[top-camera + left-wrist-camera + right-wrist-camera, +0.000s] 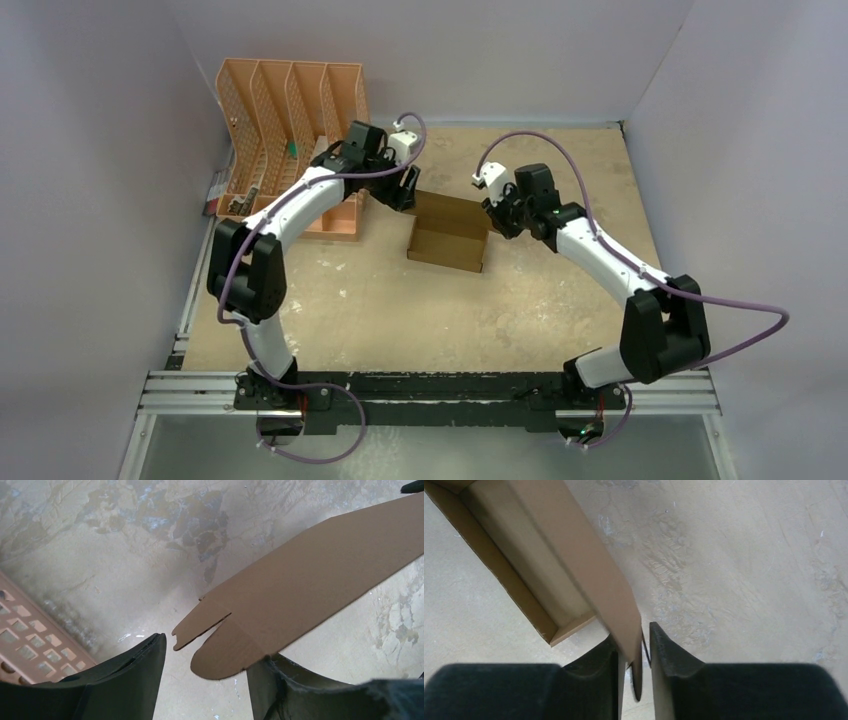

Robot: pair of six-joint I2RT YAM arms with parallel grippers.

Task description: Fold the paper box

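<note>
**Paper box** [449,232]: plain brown cardboard, partly formed. It is set near the middle of the bench [400,310], between the two arms. From above, an open tray with raised walls is seen, its long side running left to right.

**Left jaws:** held open at the far left corner of the box. In the left wrist view, a flat flap [310,570] ending in a rounded tab [225,652] is seen lying between the two fingers [125,680]. The tab's end is at or just beside one finger, and a clear gap is left to the other.

**Right jaws:** drawn narrow round a wall [589,565] at the right end of the box. In the right wrist view, the wall is passed between the fingers [679,665]. It is laid against one finger, and a thin dark sliver is left at the other. Whether the wall is clamped cannot be told. The open inside of the box is shown to the left of that wall.

**File organiser** [290,120]: orange, slotted, stood at the far left of the bench. It is just beside the left arm and apart from the box.
</note>
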